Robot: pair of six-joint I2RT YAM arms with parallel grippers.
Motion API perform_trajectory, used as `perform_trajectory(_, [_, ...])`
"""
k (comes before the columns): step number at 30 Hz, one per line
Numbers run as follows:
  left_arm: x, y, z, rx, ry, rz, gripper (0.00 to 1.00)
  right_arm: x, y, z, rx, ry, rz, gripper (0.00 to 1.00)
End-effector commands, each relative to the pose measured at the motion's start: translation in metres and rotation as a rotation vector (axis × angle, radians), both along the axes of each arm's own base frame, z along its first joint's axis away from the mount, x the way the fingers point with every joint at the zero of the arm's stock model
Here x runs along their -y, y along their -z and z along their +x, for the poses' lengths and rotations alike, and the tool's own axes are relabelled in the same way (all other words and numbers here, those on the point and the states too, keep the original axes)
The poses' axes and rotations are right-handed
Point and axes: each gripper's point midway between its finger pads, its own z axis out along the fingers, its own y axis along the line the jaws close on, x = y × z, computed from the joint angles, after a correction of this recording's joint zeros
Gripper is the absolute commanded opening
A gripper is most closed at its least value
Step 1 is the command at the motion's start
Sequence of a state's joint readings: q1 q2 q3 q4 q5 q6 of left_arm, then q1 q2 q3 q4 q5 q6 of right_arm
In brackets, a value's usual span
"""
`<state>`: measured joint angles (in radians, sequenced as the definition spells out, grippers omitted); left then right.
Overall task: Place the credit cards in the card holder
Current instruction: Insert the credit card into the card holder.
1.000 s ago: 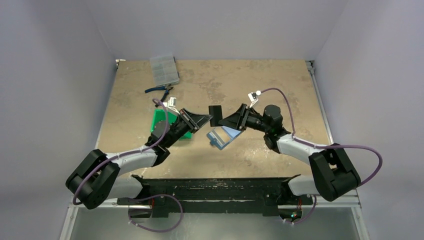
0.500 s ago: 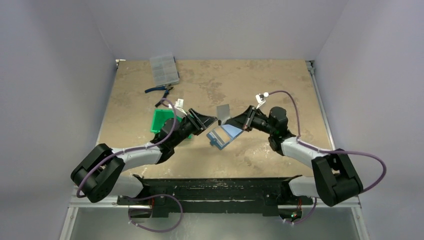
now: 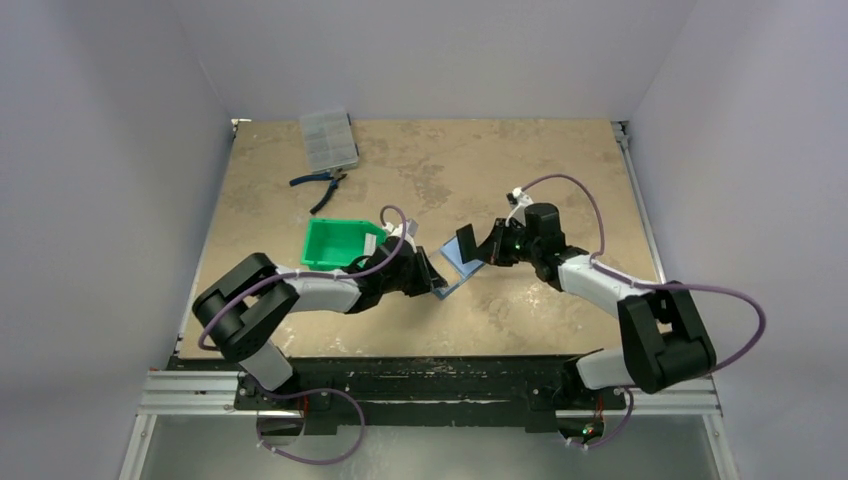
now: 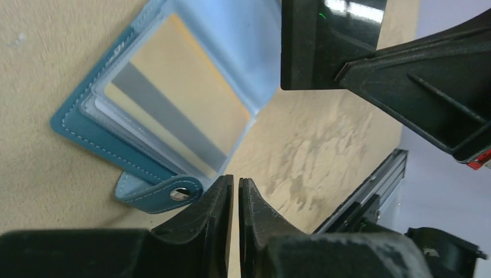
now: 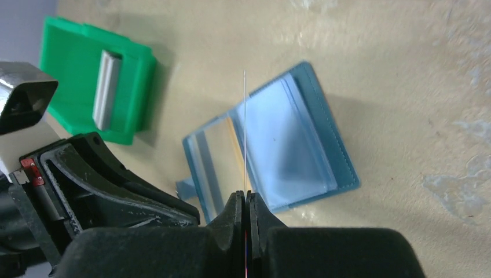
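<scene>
Lowered beside green tray [image 3: 335, 243], left gripper [image 4: 234, 180] barely parted at card holder [image 5: 295, 145]; right gripper [image 5: 245, 197] pinches credit card [image 3: 466, 244].

no readable text, no labels or brands, no numbers

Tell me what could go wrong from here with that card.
The right gripper pinches the credit card by one edge only, so it might twist when pushed in. The card holder lies loose; the left gripper beside its clasp grips nothing, so it may slide. Both grippers are close and could collide.
</scene>
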<state>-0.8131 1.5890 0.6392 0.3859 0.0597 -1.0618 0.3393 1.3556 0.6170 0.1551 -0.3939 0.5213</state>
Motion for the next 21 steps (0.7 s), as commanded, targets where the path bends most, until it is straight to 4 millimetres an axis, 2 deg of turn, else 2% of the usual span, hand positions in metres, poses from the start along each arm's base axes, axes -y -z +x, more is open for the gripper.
perform_trajectory(1, [0.014, 0.008, -0.005, 0.003, 0.093, 0.039, 0.11, -0.013, 0.007, -0.004, -0.005, -0.127, 0.009, 0.00])
perform_trajectory(5, [-0.001, 0.035, -0.010, -0.035, 0.103, 0.159, 0.07, -0.017, 0.016, -0.008, -0.036, -0.146, 0.028, 0.00])
perform_trajectory(11, [-0.038, 0.070, -0.007, -0.091, 0.086, 0.340, 0.03, -0.019, 0.024, -0.012, -0.065, -0.150, 0.045, 0.00])
perform_trajectory(16, [-0.048, 0.074, 0.001, -0.085, 0.087, 0.399, 0.02, -0.022, 0.033, -0.015, -0.087, -0.155, 0.067, 0.00])
perform_trajectory(21, [-0.061, 0.077, 0.005, -0.071, 0.091, 0.485, 0.01, -0.022, 0.031, -0.007, -0.083, -0.123, 0.073, 0.00])
